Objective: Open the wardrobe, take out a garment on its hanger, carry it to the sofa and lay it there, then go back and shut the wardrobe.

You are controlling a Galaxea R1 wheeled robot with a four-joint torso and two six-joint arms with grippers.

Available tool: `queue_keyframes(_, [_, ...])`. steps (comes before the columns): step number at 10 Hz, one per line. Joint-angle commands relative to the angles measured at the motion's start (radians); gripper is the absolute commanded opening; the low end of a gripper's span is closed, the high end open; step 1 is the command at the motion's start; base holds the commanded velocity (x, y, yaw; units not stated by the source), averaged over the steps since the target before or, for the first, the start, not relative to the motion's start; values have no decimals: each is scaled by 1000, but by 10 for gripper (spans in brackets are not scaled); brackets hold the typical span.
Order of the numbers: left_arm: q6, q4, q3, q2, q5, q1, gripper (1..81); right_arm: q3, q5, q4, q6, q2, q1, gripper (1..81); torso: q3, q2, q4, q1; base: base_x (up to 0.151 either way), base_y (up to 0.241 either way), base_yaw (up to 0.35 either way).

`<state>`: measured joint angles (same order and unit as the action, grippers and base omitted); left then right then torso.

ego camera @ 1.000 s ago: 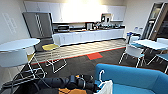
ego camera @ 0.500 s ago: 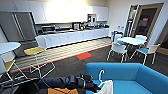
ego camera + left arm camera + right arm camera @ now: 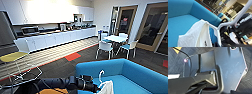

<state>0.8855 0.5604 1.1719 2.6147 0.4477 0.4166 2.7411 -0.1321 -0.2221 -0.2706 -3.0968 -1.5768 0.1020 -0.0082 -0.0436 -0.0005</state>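
As view swung right, sofa [image 3: 140,72] looms nearer; left hand [image 3: 96,88] grips hanger [image 3: 100,75] (garment [image 3: 107,88] attached).

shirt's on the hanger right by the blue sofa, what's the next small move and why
Probably ease the left arm forward and down over the seat. The left gripper carries the hanger with the garment hanging at the front edge of the sofa, above the cushion, not resting on it yet.

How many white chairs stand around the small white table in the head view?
4 chairs: one at the table's near side, one to its right, two behind. More may be hidden behind.
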Motion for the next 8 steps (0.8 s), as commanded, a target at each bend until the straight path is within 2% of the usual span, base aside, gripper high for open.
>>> queue_keyframes(1, [-11, 18, -46, -7, -33, -140, 10, -6, 48, -3, 1, -7, 27, 811, 0, 0, 0, 1, 0, 0, -371])
queue_keyframes(8, [-11, 16, -46, -14, -27, -140, 10, -6, 49, -5, 1, -7, 30, 811, 0, 0, 0, 1, 0, 0, -369])
